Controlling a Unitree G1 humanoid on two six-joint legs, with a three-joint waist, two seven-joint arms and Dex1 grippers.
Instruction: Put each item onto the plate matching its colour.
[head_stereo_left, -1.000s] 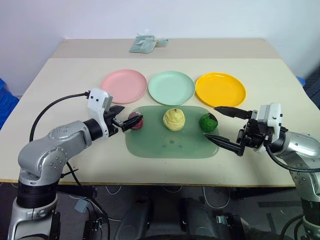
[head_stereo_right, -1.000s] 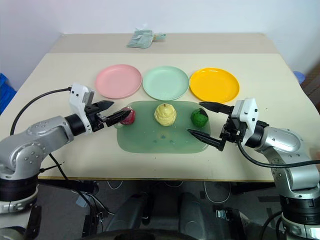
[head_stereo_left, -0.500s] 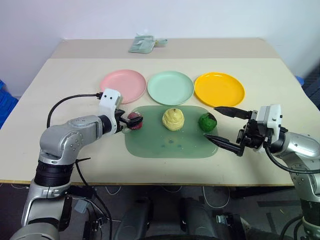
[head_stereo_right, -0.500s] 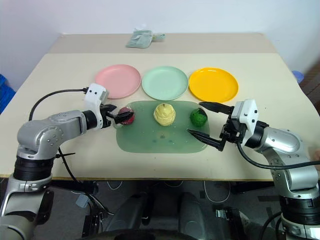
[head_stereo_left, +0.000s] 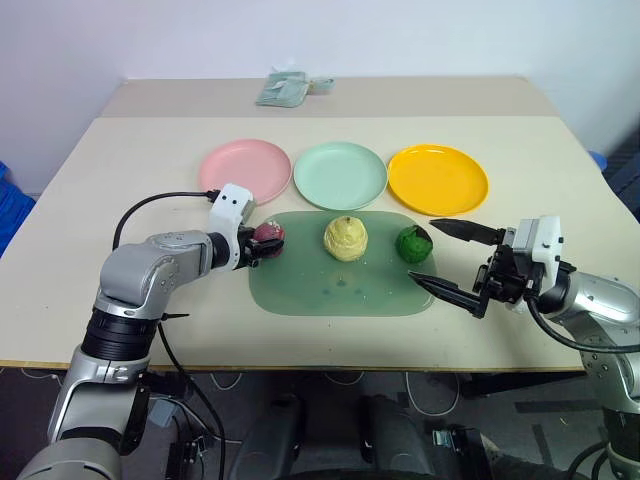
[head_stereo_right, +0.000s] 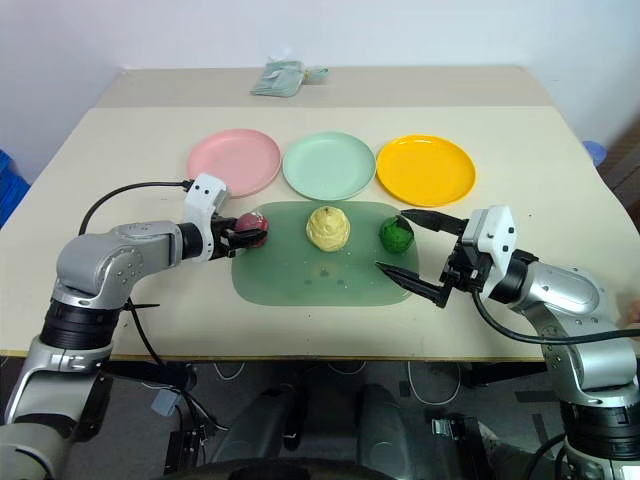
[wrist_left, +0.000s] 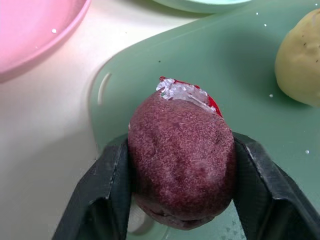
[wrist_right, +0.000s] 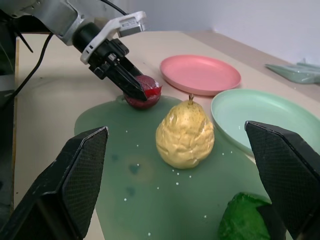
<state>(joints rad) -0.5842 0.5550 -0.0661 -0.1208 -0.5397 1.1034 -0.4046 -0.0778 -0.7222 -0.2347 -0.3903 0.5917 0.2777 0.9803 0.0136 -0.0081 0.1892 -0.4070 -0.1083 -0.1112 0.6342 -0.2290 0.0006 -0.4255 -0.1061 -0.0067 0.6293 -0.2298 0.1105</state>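
Left fingers (wrist_left: 182, 200) just clamped onto the red ball (wrist_left: 182, 162).
Ball still on the mat (head_stereo_left: 330, 285); next lift to pink plate (head_stereo_left: 245, 170). Right fingers (head_stereo_left: 452, 262) wide, idle.

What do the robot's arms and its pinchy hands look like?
Both arms are shiny silver metal with rounded joints. Each wrist has a white boxy block. The left gripper and right gripper have long, pointed black jaws. A black cable loops along the left arm.

No legible text, labels, brands or numbers on any surface.
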